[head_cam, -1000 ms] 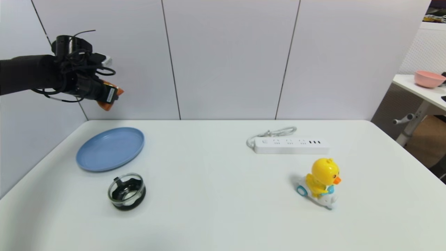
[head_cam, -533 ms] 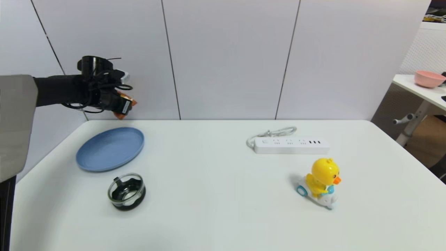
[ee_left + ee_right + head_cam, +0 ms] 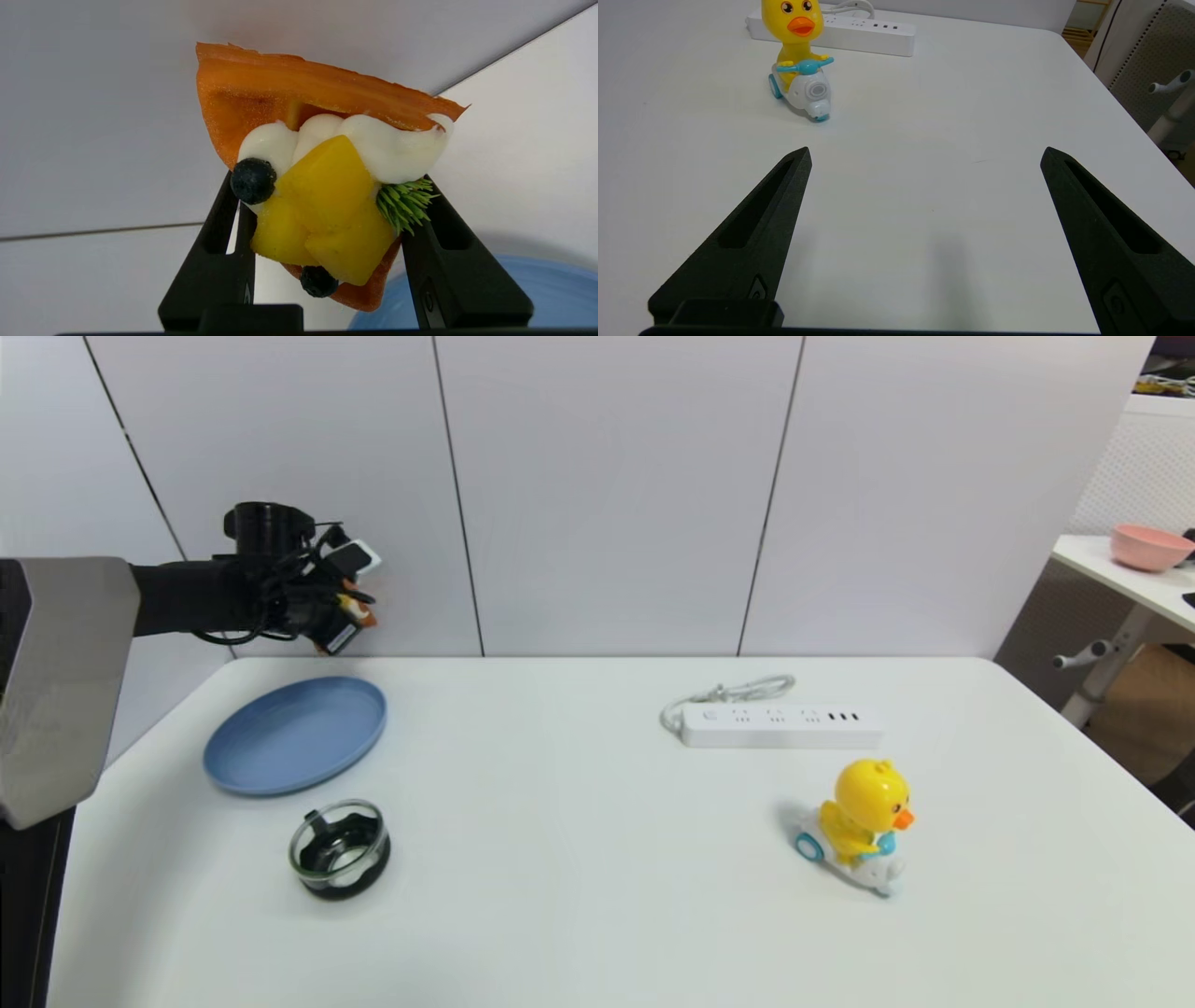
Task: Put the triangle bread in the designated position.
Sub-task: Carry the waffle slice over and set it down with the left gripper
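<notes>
The triangle bread (image 3: 243,93) is an orange-brown wedge topped with white cream, yellow cubes, dark berries and a green sprig. My left gripper (image 3: 327,186) is shut on its sides. In the head view the left gripper (image 3: 344,623) hangs in the air close to the back wall, above the far edge of the blue plate (image 3: 295,735), with a bit of orange bread (image 3: 360,612) showing at its tip. Part of the blue plate (image 3: 551,298) lies below the bread in the left wrist view. My right gripper (image 3: 924,154) is open and empty, low over the table near the duck toy.
A round glass lid with a black base (image 3: 339,848) sits in front of the plate. A white power strip (image 3: 780,724) and a yellow duck toy on a scooter (image 3: 864,823) stand on the right. A pink bowl (image 3: 1150,545) rests on a side table.
My left arm has moved right and down along the back wall with the bread still held, and its grey upper segment has come into the head view. Nothing on the table moved.
</notes>
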`<control>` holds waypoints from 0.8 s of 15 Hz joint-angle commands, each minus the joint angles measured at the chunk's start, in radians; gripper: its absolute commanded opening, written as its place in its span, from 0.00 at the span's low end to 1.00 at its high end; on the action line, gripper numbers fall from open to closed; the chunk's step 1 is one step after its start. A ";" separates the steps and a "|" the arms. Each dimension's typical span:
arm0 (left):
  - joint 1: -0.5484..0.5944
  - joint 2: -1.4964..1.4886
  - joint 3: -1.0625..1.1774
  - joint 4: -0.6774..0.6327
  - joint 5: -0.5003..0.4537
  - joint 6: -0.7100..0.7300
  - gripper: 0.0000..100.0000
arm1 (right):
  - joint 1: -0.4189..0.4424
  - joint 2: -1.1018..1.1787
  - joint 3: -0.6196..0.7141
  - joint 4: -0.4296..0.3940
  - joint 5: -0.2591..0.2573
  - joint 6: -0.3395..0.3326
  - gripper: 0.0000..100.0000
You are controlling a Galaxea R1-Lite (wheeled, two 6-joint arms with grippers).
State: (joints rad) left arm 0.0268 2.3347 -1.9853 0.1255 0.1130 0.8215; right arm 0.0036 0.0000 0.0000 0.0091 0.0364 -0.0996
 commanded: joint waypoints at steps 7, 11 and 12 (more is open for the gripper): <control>-0.007 0.035 0.011 -0.060 0.001 0.033 0.00 | 0.001 0.000 0.002 0.000 0.000 0.000 1.00; -0.010 0.038 0.011 0.003 0.002 -0.067 0.00 | -0.001 0.000 0.002 0.000 0.000 0.000 1.00; -0.010 0.038 0.011 0.032 0.004 -0.096 0.00 | -0.001 0.000 0.002 0.000 0.000 0.000 1.00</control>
State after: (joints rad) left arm 0.0172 2.3717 -1.9738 0.1157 0.1130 0.7662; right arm 0.0036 0.0000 0.0000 0.0091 0.0364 -0.0989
